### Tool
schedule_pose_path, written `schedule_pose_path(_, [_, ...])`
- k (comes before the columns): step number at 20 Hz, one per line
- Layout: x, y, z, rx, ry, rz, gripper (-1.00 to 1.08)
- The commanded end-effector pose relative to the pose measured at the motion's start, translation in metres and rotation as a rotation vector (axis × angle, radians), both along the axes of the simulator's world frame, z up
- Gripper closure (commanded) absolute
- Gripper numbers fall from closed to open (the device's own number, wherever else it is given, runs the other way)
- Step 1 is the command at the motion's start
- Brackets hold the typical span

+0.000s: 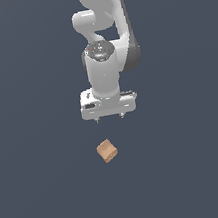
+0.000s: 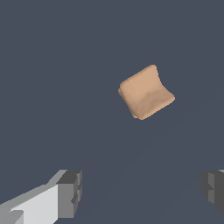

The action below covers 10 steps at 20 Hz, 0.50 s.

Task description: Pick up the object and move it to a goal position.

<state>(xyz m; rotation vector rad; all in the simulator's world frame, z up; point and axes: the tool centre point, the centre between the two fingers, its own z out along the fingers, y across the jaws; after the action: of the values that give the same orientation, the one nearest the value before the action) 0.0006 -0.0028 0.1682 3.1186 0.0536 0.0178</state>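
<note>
A small tan-brown block (image 1: 107, 151) lies on the dark grey floor, turned at an angle. It also shows in the wrist view (image 2: 146, 92), beyond the fingers and not between them. My white gripper (image 1: 109, 117) hangs above the floor, pointing down, a little behind the block and slightly toward the exterior view's right. Its two short fingertips (image 1: 97, 119) stand wide apart. In the wrist view the grey pads (image 2: 70, 193) are spread far apart with nothing between them. The gripper is open and empty.
The white Franka arm (image 1: 103, 41) rises behind the gripper toward the top of the exterior view. The plain dark grey floor (image 1: 44, 193) extends in every direction around the block.
</note>
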Motion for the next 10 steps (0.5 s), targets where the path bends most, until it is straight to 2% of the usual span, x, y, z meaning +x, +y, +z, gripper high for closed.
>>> schedule_pose_path(1, [0.0,0.0,0.0,0.0,0.0,0.0,-0.92])
schedule_pose_path(10, [-0.004,0.034,0.001,-0.004,0.007,0.049,-0.92])
